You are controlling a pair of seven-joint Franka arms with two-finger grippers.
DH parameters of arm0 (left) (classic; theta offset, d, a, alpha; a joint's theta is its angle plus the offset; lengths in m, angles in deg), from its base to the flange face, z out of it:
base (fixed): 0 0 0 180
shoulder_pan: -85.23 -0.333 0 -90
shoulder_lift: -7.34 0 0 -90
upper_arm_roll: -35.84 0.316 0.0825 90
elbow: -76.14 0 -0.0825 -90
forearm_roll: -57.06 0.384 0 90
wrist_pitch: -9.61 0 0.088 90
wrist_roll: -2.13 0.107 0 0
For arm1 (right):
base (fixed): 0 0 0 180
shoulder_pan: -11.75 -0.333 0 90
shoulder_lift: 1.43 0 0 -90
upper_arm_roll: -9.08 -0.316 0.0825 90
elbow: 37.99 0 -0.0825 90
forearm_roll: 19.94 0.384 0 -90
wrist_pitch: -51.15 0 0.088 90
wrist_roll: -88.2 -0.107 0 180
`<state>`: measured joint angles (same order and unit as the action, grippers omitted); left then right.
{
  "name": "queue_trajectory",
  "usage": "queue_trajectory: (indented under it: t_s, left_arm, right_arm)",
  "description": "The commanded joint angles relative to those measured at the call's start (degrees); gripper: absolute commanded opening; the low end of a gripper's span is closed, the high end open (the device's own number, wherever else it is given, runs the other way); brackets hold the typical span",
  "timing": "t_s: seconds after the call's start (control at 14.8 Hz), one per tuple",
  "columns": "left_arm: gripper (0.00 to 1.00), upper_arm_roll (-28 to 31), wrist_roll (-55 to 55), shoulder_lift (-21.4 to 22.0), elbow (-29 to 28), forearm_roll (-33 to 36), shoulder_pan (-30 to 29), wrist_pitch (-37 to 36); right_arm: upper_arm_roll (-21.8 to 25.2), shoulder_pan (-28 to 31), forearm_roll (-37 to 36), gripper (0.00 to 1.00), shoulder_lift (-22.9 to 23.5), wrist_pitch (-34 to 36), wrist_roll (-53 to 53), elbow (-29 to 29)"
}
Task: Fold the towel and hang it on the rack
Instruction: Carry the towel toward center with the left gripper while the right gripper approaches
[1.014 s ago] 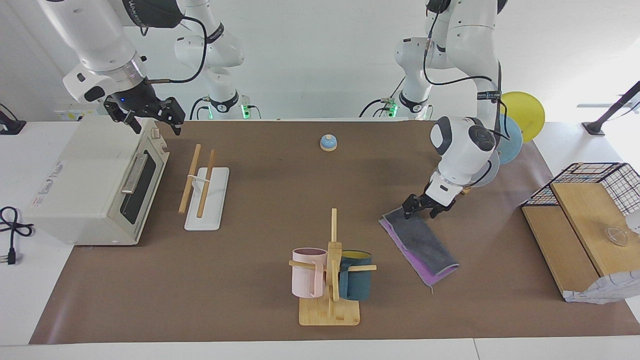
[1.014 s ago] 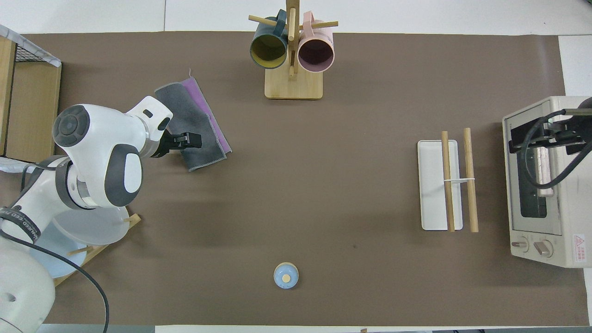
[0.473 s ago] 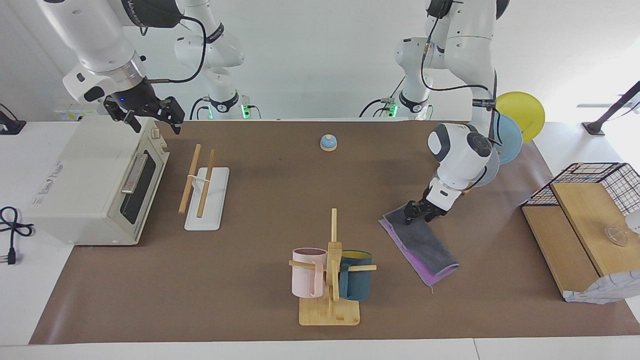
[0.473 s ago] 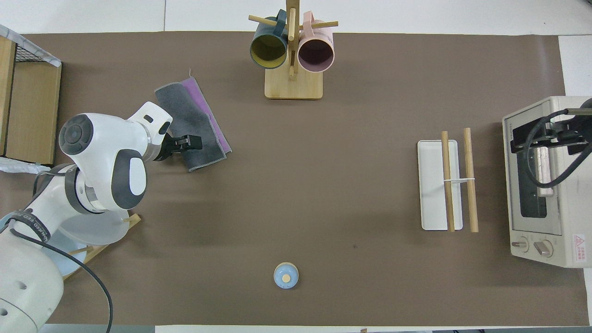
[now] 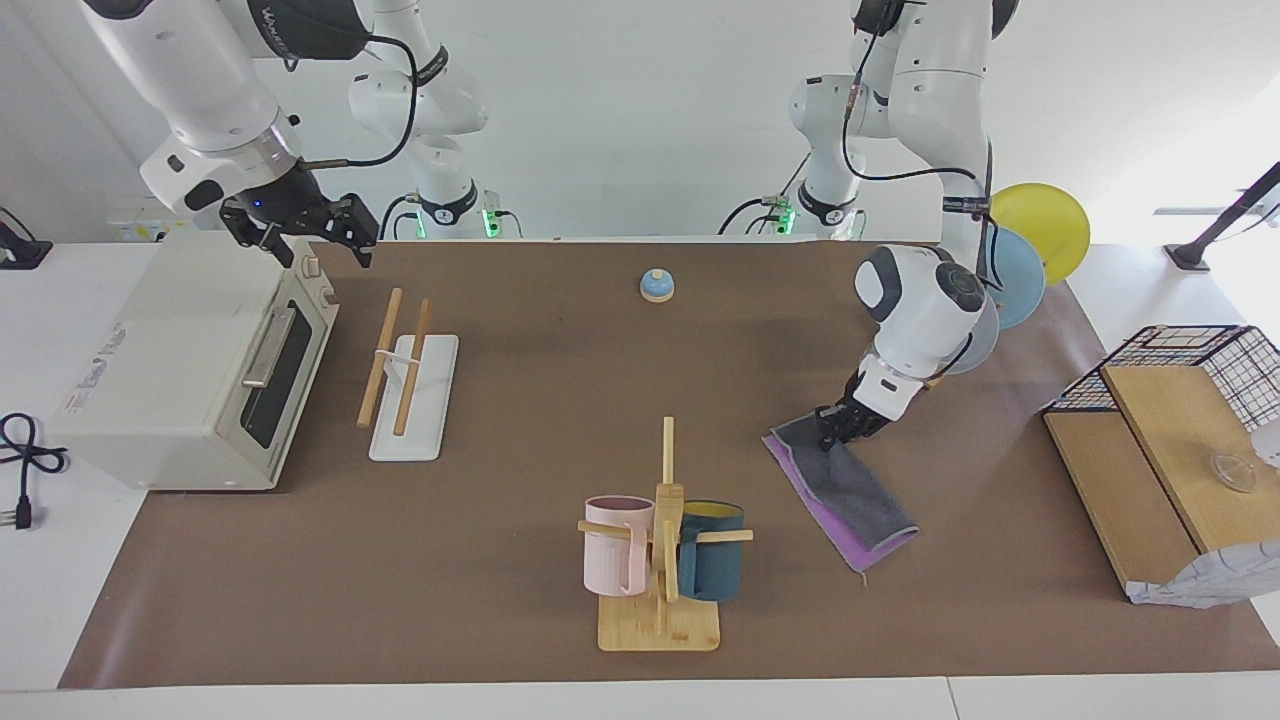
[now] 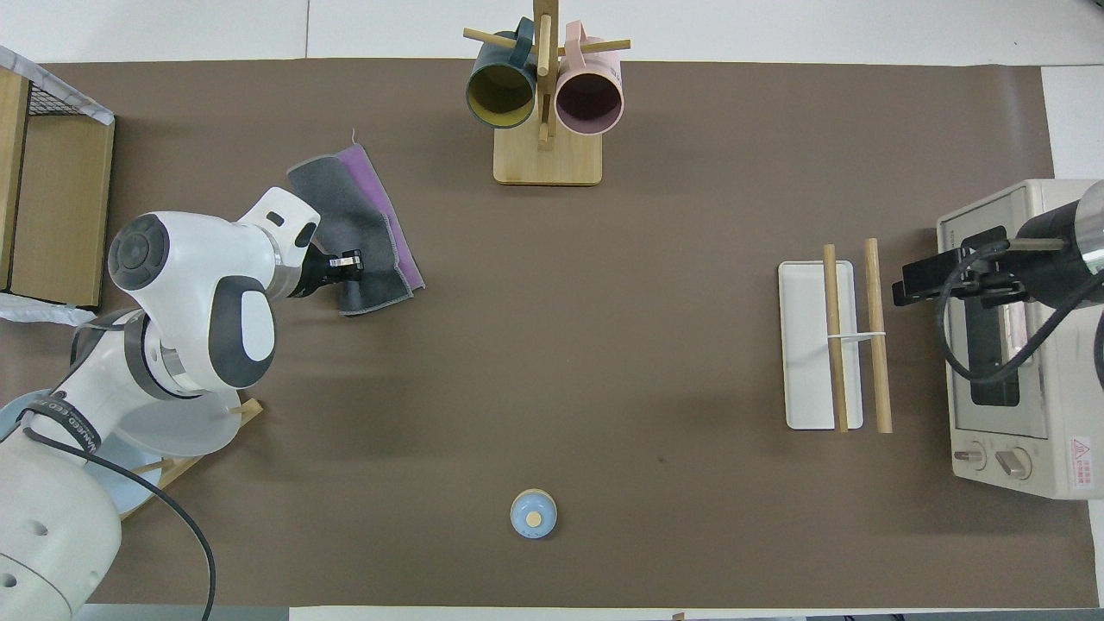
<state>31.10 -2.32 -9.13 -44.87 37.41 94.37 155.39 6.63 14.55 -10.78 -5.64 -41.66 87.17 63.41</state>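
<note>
Facing view: nearest the robots, the right gripper [image 5: 310, 232] hangs in the air over the corner of the toaster oven [image 5: 190, 370] by the desk's robot edge, jaws apart and empty; this arm is moving toward the rack. Just beside the oven lies the rack [image 5: 405, 375], both rods bare, at the right arm's end of the desk. Farther out, at the left arm's end, the left gripper [image 5: 833, 432] is down on the towel [image 5: 845, 490], jaws together on the cloth's robot-side end, which bunches slightly between them. The towel lies folded, grey face up with a purple strip showing along one long side, slanting away toward the desk's far edge; all of it but the pinched end rests flat. Farthest out stands the mug tree [image 5: 663, 545] near the far edge. Likely risks: the pinch may catch only the upper layer, so that lifting unfolds the cloth; the grip sits at one end, so the free length would hang and swing, and could drag on the mug tree or miss the rods during the carry along the desk to the rack.
</note>
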Motion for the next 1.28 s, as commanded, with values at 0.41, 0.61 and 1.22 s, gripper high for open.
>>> queue_trajectory:
  t_s: [0.41,0.61,1.22]
  left_arm:
    - [0.00,0.3,-14.3,2.6,12.5,-3.5,-2.3,-20.8]
    - [0.00,-0.3,-25.8,4.4,15.4,-3.3,-1.7,-24.0]
    - [0.00,-7.9,-67.4,13.5,16.2,-4.1,-1.2,-25.0]
  right_arm:
    - [-0.6,-3.0,20.0,1.00,-2.6,-7.9,-21.9,7.1]
    - [-0.6,-3.8,26.3,1.00,-2.5,-11.8,-25.2,10.4]
    - [-0.6,-17.1,41.4,1.00,-1.4,-31.6,-46.5,16.0]
